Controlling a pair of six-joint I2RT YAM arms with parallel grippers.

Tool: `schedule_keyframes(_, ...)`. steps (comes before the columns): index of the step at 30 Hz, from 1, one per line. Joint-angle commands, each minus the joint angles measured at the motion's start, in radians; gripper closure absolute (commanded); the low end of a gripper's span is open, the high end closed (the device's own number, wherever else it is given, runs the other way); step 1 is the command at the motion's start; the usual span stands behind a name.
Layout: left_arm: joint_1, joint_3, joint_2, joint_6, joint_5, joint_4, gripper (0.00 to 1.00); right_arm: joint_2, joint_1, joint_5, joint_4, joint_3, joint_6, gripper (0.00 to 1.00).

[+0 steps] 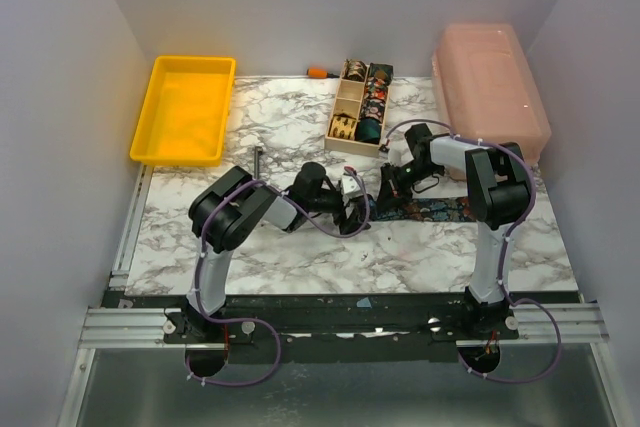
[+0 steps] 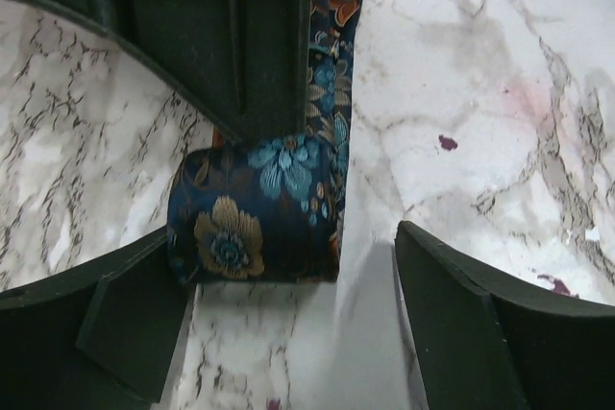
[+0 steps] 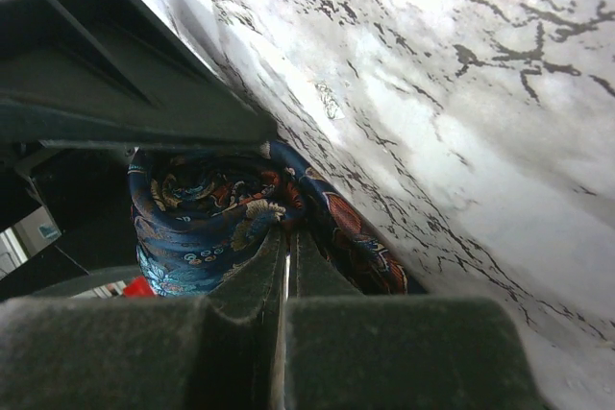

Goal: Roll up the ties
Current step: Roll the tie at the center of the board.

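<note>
A dark floral tie (image 1: 440, 210) lies on the marble table right of centre, its left end rolled into a coil (image 2: 255, 210). My left gripper (image 2: 286, 256) is open around the coil, which touches its left finger (image 2: 106, 319); the right finger (image 2: 480, 319) stands apart. In the top view the left gripper (image 1: 352, 205) meets the right gripper (image 1: 392, 187) at the coil. My right gripper (image 3: 290, 237) is shut, its tips pinching the coil's (image 3: 202, 218) fabric. The unrolled strip (image 2: 332, 45) runs away from the coil.
A wooden compartment box (image 1: 337, 112) with coiled ties stands behind the grippers. A yellow tray (image 1: 185, 107) is at the back left, a pink lidded box (image 1: 490, 92) at the back right. A dark metal T-shaped tool (image 1: 258, 162) and an orange-handled tool (image 1: 320, 72) lie on the table.
</note>
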Motion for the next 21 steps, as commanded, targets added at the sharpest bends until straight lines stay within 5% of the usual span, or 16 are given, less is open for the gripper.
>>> schedule_keyframes(1, -0.022, 0.057, 0.044, -0.067, 0.046, 0.077, 0.21, 0.096, 0.01, 0.287, 0.055, -0.039, -0.111, 1.0)
schedule_keyframes(5, -0.028, 0.077, 0.055, -0.111, 0.027, 0.056, 0.29, 0.096, 0.014, 0.278, 0.057, -0.041, -0.116, 1.0)
schedule_keyframes(8, -0.031, 0.086, 0.054, -0.1, 0.02, 0.014, 0.46, 0.098, 0.018, 0.273, 0.06, -0.039, -0.12, 1.0)
schedule_keyframes(14, -0.041, 0.002, -0.046, 0.139, -0.053, -0.175, 0.76, 0.086, 0.018, 0.247, 0.015, 0.031, -0.137, 0.99)
schedule_keyframes(18, -0.06, -0.014, -0.09, 0.325, -0.141, -0.373, 0.85, 0.045, 0.014, 0.223, -0.05, 0.091, -0.159, 0.8)
schedule_keyframes(21, -0.067, 0.041, -0.085, 0.324, -0.199, -0.503, 0.86, -0.005, 0.007, 0.182, -0.12, 0.113, -0.176, 0.62)
